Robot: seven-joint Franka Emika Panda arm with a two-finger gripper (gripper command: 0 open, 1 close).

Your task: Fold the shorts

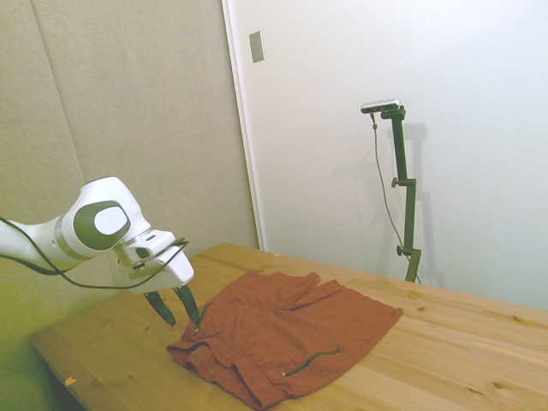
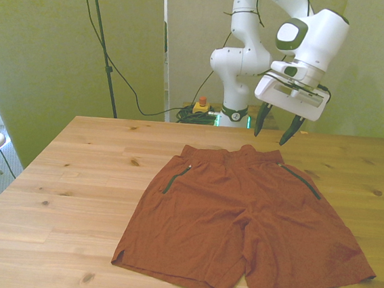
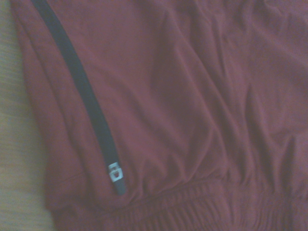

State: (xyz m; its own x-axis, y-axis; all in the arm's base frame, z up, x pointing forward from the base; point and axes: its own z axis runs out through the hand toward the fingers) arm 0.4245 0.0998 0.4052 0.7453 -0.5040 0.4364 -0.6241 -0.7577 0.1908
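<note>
Gripper (image 2: 275,132) open, empty, tilted above waistband of the shorts (image 2: 246,221). Small white zipper pull (image 3: 114,172) on dark pocket zip; no readable text.

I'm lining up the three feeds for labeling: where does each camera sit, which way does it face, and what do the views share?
Side view: off one side of the table, looking across it; the white arm enters from the picture's left, gripper open above the shorts.
Front view: across the table, facing the robot; base, arm and gripper show.
Wrist view: on the wrist, looking down at the waistband and the zippered pocket; no robot parts visible.
All three show the shorts.
</note>
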